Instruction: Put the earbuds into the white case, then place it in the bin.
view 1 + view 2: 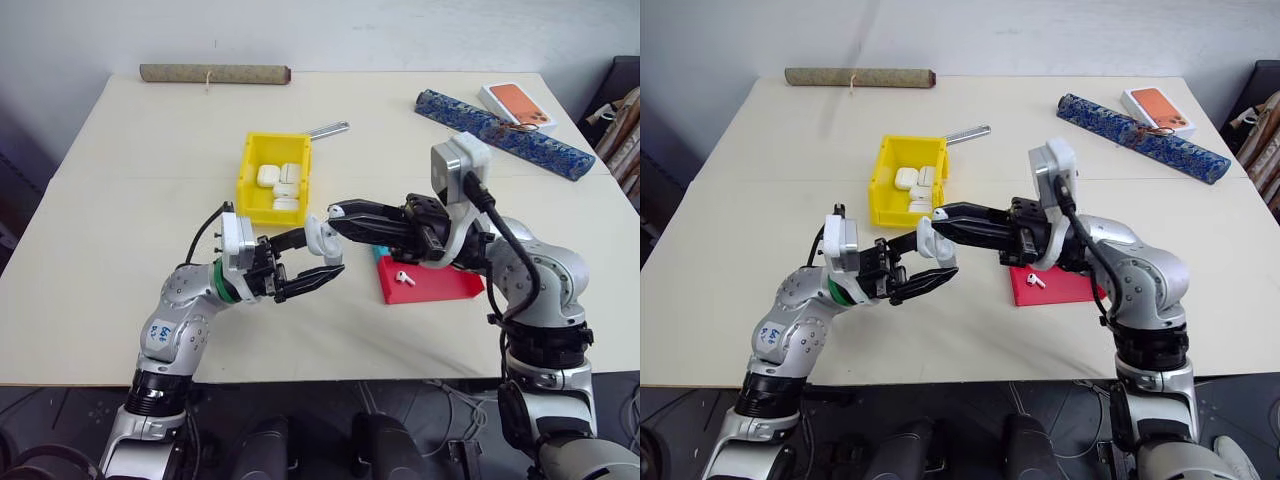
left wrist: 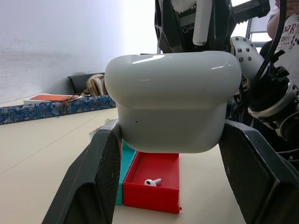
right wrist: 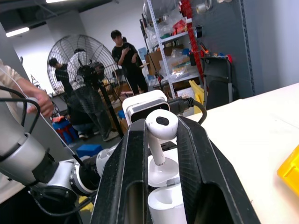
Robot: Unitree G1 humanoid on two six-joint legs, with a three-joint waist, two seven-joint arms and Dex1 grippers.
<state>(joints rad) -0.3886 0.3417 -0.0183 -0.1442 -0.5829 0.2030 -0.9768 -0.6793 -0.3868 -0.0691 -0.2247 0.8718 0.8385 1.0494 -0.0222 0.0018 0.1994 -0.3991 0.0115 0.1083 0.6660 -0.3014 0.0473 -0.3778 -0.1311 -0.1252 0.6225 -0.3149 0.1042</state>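
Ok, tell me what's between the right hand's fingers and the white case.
An earbud, pinched in the right hand, its stem pointing down at the white case just below. The right wrist view shows it.

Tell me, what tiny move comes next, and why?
Probably lower the earbud into the white case. The right gripper pinches it just above the open case, which the left gripper holds; another earbud waits in the red tray.

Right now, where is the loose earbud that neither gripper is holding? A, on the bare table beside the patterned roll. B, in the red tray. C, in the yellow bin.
B: the loose earbud lies inside the red tray, just below the right gripper, which pinches the other earbud.
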